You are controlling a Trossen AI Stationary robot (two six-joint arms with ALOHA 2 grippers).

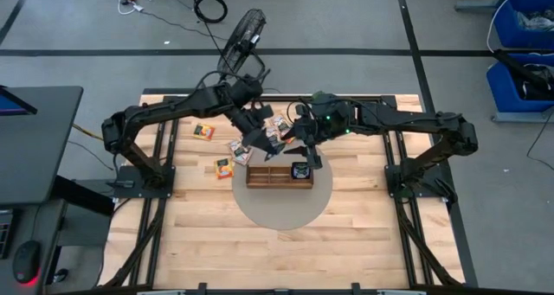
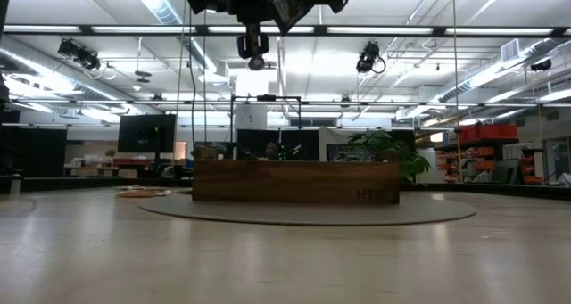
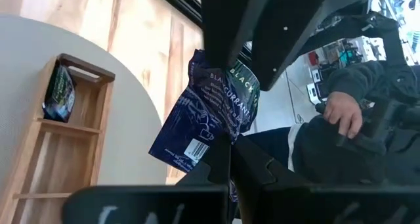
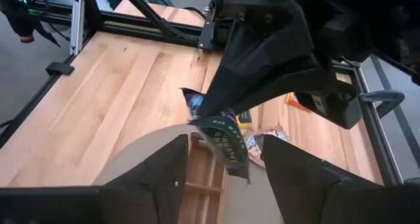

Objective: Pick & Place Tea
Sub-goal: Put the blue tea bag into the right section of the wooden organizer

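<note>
Tea packet [image 3: 207,115], dark blue, hangs in air above tray [image 1: 279,176], pinched by left gripper [image 1: 258,141]; jaws closed tight on its upper edge. Right gripper [image 1: 309,155] just beside, above tray's right end; jaws half open, holding nothing, packet seen between fingers [image 4: 298,178] but apart from them. One dark packet [image 1: 300,169] sits in tray's right compartment. More packets [image 1: 223,167] lie on table [image 1: 208,234] left of tray and behind it. Person's hand [image 3: 344,113] visible beyond table.
</note>
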